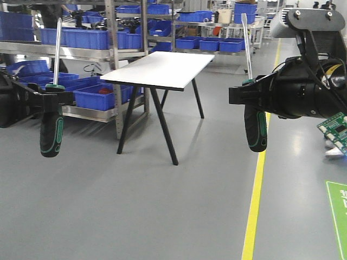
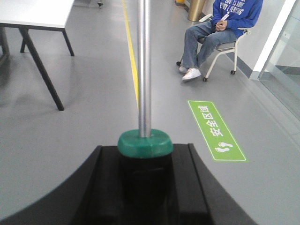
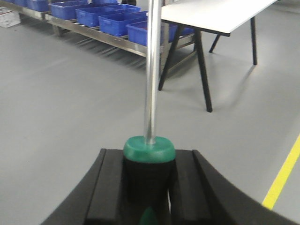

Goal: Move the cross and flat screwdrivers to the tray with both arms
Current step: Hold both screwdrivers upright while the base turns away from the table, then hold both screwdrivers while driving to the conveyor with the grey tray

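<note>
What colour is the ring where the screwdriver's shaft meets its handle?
Green; the ring shows best in the left wrist view.

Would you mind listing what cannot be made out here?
Tips of left screwdriver and right screwdriver: too small in the front view, cut by the top edge in both wrist views.
Their handles: hidden by left pincer and right pincer in wrist views.
No view shows the tray.

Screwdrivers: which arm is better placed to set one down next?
Left, marginally. Left gripper holds the left screwdriver upright, right gripper the right screwdriver likewise, but the white table stands slightly leftward. No tray in view.
</note>
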### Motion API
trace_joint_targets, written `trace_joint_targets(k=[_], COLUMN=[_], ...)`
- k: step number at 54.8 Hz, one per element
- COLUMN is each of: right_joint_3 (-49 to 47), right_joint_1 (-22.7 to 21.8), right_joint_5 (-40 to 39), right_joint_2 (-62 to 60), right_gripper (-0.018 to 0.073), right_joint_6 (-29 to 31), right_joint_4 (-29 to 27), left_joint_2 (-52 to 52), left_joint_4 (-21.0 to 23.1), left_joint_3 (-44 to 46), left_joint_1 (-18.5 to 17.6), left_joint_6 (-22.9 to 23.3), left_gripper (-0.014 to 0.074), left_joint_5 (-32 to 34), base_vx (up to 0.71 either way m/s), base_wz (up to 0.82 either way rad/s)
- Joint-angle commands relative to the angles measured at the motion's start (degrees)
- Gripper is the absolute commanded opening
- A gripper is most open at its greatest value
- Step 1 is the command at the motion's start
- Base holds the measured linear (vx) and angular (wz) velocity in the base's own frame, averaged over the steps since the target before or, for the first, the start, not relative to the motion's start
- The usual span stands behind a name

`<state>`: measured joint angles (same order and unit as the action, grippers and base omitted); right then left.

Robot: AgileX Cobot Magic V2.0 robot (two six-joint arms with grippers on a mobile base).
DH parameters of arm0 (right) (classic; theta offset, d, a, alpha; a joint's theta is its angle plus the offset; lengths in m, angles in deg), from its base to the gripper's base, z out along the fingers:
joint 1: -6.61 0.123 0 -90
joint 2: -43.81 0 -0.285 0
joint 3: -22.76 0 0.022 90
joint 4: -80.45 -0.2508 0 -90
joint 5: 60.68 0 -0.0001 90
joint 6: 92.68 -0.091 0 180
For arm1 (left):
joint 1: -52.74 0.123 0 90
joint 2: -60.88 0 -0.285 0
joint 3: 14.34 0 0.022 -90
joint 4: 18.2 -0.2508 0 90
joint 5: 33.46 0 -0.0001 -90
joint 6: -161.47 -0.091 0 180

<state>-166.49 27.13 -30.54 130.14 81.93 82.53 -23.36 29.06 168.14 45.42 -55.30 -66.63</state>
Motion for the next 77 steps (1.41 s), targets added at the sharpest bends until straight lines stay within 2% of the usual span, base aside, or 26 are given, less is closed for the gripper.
trace_joint_targets(k=[1, 36, 77], right_joint_3=[-2.2, -2.2, -2.2], right_joint_1=[-0.1, -0.1, -0.1], right_joint_5=[-6.1, -5.9, -5.9], right_joint_2=[-2.0, -1.8, -1.8], right_gripper=[-0.0008, -0.0008, -0.0008], right_joint_6=[-0.2, -0.2, -0.2], right_joint_4=[0.4, 0.4, 0.4], left_joint_2=[2.0, 1.9, 1.9], left_joint_4=[2.5, 2.5, 2.5], left_joint_3=[2.2, 2.2, 2.2], left_joint_1=[-0.2, -0.2, -0.2], left_joint_6=[0.5, 0.5, 0.5], left_gripper=[0.0004, 0.0004, 0.0004], left_joint_5=[3.4, 3.4, 3.3], base_vx=[0.37, 0.41, 0.55], base_wz=[-0.23, -0.08, 0.46])
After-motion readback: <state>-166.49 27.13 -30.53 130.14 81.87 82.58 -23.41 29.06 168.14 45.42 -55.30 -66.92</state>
